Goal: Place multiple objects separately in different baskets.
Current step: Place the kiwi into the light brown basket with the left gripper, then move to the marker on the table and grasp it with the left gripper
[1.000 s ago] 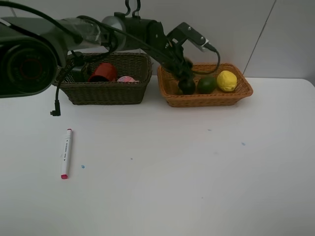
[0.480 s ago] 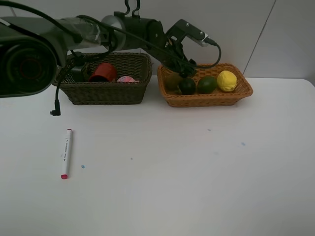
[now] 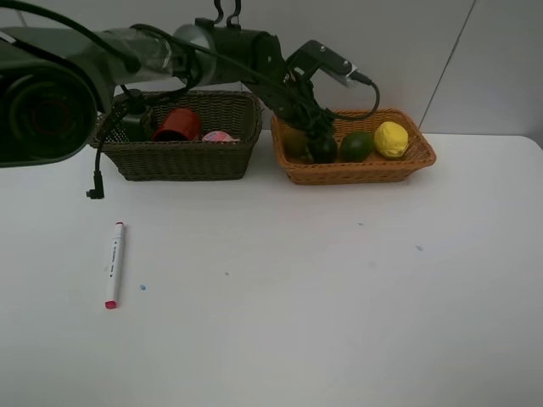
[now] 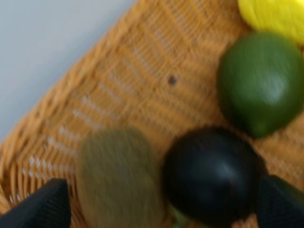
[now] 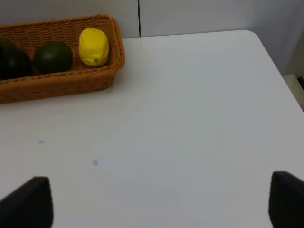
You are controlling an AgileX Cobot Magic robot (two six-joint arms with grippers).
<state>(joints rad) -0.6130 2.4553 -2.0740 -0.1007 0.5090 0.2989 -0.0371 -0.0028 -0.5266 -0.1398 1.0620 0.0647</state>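
My left gripper [image 3: 310, 129] reaches across over the left end of the light orange basket [image 3: 361, 172]. Its fingers stand wide apart and hold nothing. In the left wrist view [image 4: 161, 209] the brown kiwi [image 4: 118, 183] and the dark round fruit [image 4: 211, 175] lie in the basket below it, beside the green avocado [image 4: 259, 80] and the yellow lemon [image 4: 273, 14]. The dark basket [image 3: 182, 161] holds the red cup [image 3: 177, 125], the pink bottle [image 3: 219, 136] and the dark green pump bottle [image 3: 136, 123]. The white marker [image 3: 114, 264] lies on the table. My right gripper [image 5: 156, 204] is open and empty.
The white table [image 3: 339, 297] runs wide in front of both baskets. A black cable end [image 3: 96, 188] hangs beside the dark basket. The right wrist view shows the orange basket [image 5: 61, 83] and the table's far right corner [image 5: 251, 35].
My left gripper opened wider over the left end of the orange basket. The kiwi, held in the gripper a second ago, now shows in the basket.
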